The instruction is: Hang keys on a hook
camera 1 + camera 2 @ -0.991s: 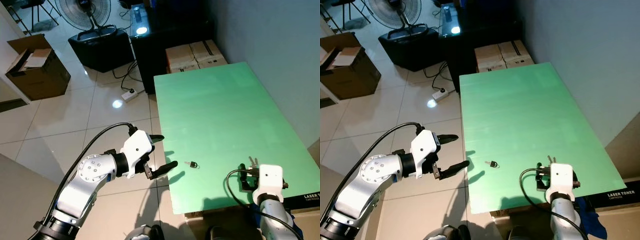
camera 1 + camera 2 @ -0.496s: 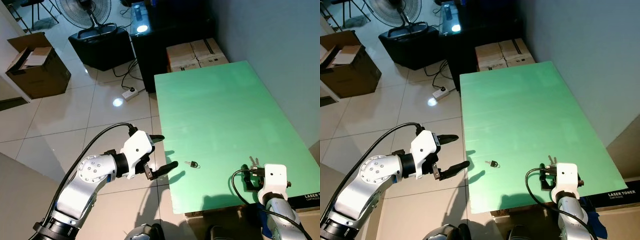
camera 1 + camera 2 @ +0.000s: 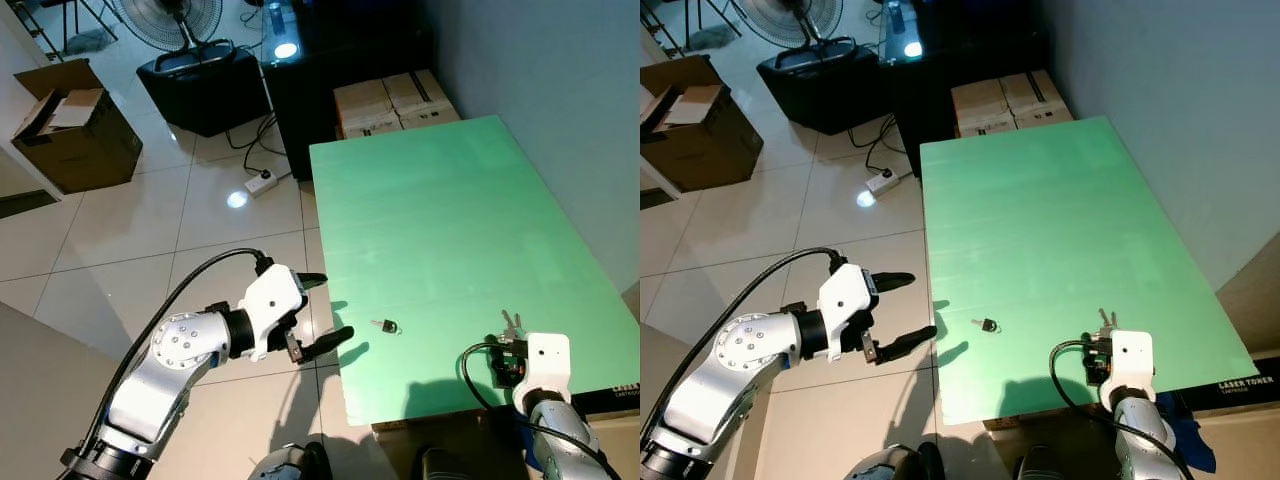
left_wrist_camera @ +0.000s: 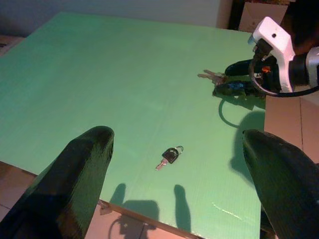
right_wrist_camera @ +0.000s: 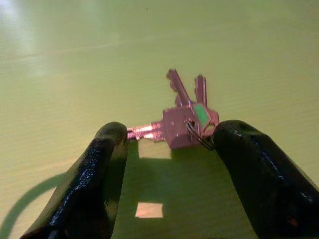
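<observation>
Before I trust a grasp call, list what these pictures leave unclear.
- Hook: no hook can be made out on the green table or the wall beside it.
- Right gripper: in the eye views its white wrist housing hides the fingers.
- Key bunch: whether the fingers touch it is unclear; they stand on either side of it.
- Small black-headed key: too small in the eye views to read detail.
</observation>
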Controlling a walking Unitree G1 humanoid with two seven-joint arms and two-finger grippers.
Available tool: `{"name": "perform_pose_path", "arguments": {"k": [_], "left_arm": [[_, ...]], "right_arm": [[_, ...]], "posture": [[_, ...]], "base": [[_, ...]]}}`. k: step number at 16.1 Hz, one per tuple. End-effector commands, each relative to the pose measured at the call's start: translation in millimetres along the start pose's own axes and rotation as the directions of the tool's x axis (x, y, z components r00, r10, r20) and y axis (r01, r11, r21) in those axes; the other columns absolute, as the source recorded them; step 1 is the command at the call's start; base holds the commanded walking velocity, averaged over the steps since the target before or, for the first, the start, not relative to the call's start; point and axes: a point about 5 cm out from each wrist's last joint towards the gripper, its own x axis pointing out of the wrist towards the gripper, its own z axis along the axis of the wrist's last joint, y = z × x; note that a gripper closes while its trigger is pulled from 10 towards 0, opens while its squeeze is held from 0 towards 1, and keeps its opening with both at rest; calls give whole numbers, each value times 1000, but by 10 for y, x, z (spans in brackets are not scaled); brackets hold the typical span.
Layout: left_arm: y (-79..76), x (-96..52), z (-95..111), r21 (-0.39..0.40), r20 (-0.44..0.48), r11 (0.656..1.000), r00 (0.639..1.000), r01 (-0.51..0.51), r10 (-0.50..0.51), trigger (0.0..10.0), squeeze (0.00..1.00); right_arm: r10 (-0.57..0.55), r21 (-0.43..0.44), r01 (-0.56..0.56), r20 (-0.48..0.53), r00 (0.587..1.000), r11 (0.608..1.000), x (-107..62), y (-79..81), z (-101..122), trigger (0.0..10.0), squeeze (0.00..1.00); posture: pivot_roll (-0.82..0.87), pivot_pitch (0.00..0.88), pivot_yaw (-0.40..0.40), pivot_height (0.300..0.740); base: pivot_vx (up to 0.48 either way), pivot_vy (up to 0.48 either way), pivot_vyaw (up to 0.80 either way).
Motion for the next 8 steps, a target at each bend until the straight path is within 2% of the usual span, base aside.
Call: {"name": "perform_pose_path", "arguments": {"k": [1,5,7,8], "left_arm": [[13,-46,17,13,-9,1000,1000,-3,3,10000,0],[15,-53,23,14,-13,1000,1000,-1,1,10000,0],[16,-54,25,15,-14,1000,1000,0,0,10000,0],[16,-55,26,15,-16,1000,1000,1,-1,10000,0]], "right_arm": [[1,25,-2,3,1000,1000,-5,6,-17,0,0],[-11,12,11,14,1000,1000,12,-47,11,0,0],[-15,7,14,18,1000,1000,17,-60,22,706,0],[-18,6,18,22,1000,1000,25,-77,35,1647,0]], "posture": [[-14,158,195,740],[-8,166,199,740],[-5,169,201,740],[-4,170,202,740]], "base": [[0,0,0],[0,0,0],[0,0,0],[0,0,0]]}}
